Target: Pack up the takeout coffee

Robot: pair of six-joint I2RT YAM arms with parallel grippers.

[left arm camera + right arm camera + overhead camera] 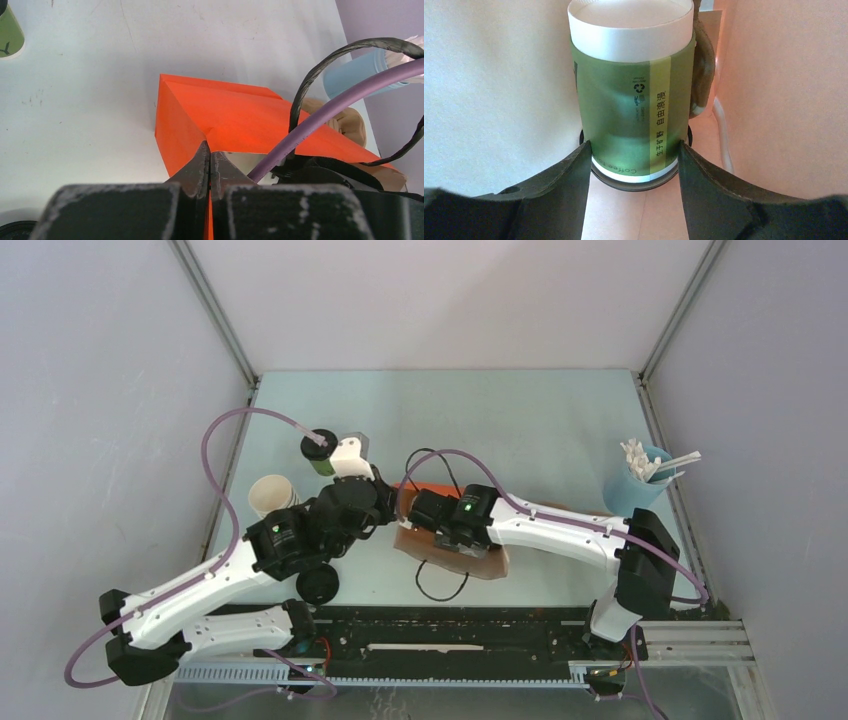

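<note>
One takeout coffee (629,105), an olive-green cup with a black lid, lies inside the paper bag (470,562), its white base toward the camera and its lid away. My right gripper (634,147) is shut on it, with a finger against each side just above the lid. My left gripper (210,150) is shut on the rim of the orange bag (235,115), paper pinched between its jaws. From above, the left gripper (392,502) meets the right gripper (430,512) at the bag's mouth. A second lidded green cup (320,452) stands upright behind the left arm, and its side shows at the wrist view's corner (10,35).
A lidless stack of cups (272,495) stands left of the left arm. A loose black lid (318,585) lies near the front rail. A blue cup of white stirrers (640,480) stands at the right. The bag's black cord handle (440,585) trails toward the front.
</note>
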